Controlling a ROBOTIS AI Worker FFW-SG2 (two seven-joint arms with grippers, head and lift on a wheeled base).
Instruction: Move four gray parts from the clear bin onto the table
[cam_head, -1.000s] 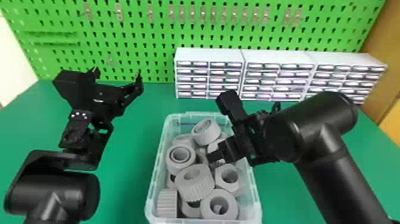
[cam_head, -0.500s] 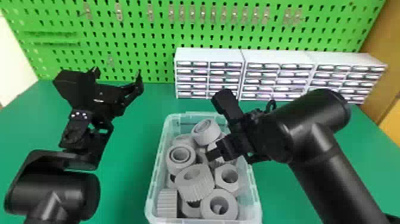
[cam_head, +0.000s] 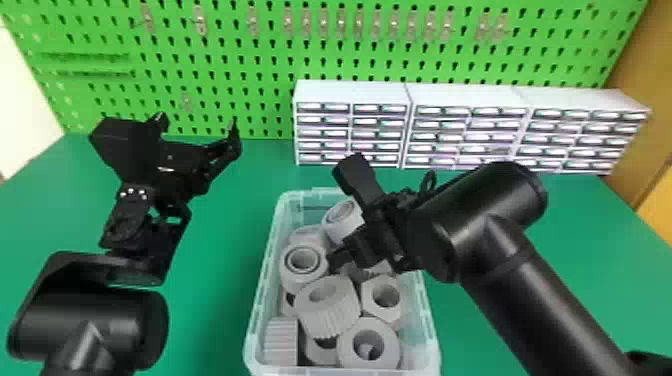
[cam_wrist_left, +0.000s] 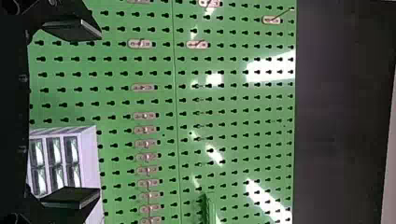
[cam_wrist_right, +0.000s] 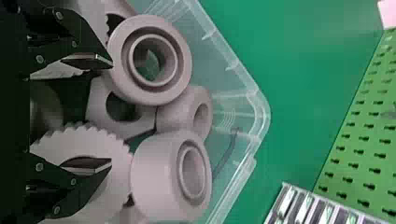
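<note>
The gray parts (cam_head: 327, 312) are in a pile in the clear bin (cam_head: 267, 252). The right claw (cam_head: 340, 217) is over the bin, its two fingers spread wide. The bin sits on the green surface (cam_head: 215, 320). The left claw (cam_head: 197, 120) is up on the left side, spread open too. Behind the bin are little white drawers (cam_head: 352, 91) and a green board with holes (cam_head: 220, 55).

We're seeing a lane over the table (cam_head: 215, 300) between the left arm (cam_head: 90, 315) and the clear bin (cam_head: 259, 285). Gray parts (cam_head: 327, 307) crowd inside; the right arm (cam_head: 540, 300) obstructs the bin's right side, and white drawer units (cam_head: 350, 92) block us beyond.
</note>
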